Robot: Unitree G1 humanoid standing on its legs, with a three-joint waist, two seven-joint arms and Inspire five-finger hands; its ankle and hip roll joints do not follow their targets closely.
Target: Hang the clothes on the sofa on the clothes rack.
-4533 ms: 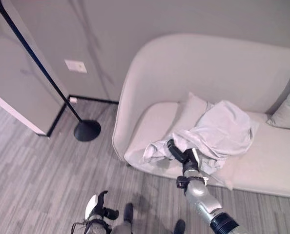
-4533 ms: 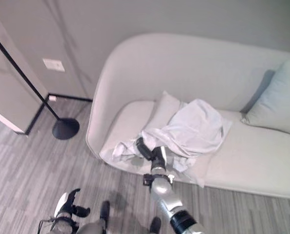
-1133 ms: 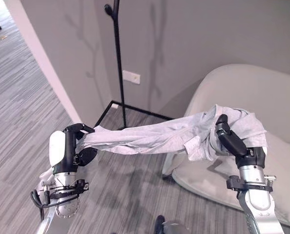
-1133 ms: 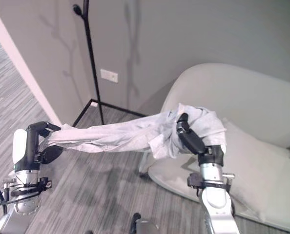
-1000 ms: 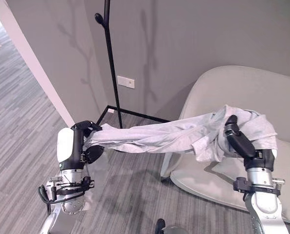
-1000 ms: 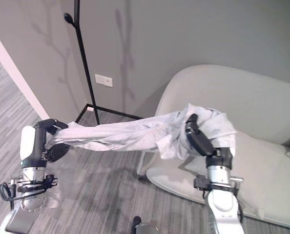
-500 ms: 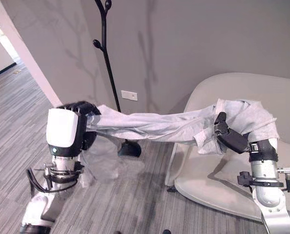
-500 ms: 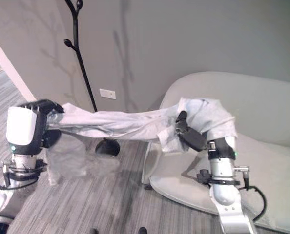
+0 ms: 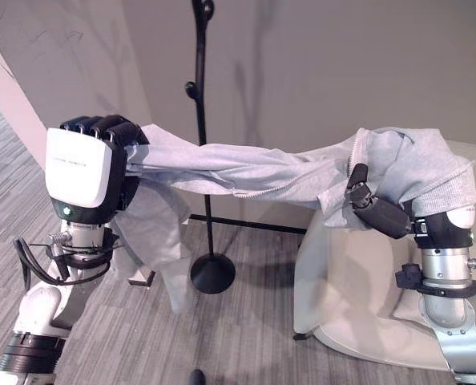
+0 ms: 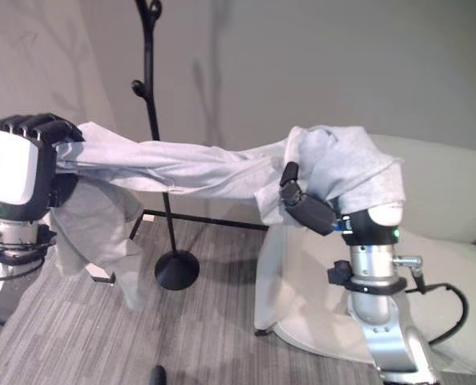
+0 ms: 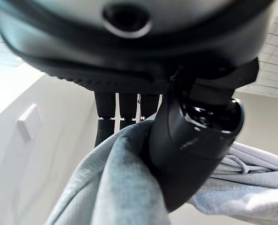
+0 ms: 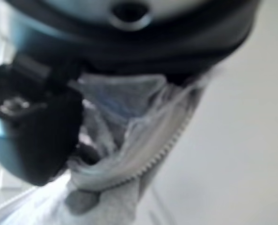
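A light grey zip-up garment (image 9: 246, 172) hangs stretched in the air between my two hands, well above the floor. My left hand (image 9: 90, 164) is shut on one end of it, thumb (image 11: 186, 150) and fingers clamped round the cloth (image 11: 115, 187), with a loose part drooping below (image 9: 154, 241). My right hand (image 9: 378, 212) is shut on the other end; bunched cloth with the zip (image 12: 143, 154) drapes over its wrist (image 10: 346, 172). The black clothes rack (image 9: 202, 104) stands upright just behind the stretched garment, its hooks (image 10: 148, 12) above it.
The rack's round base (image 9: 212, 273) rests on grey wood-look floor. The light grey sofa (image 9: 342, 289) is at the right, under my right arm. A grey wall (image 9: 326, 64) is close behind the rack, with a white wall corner (image 9: 14, 104) at the left.
Both hands have lifted the garment higher and the camera has swung toward the rack. The rack now stands right behind the cloth's middle; earlier the garment lay on the sofa.
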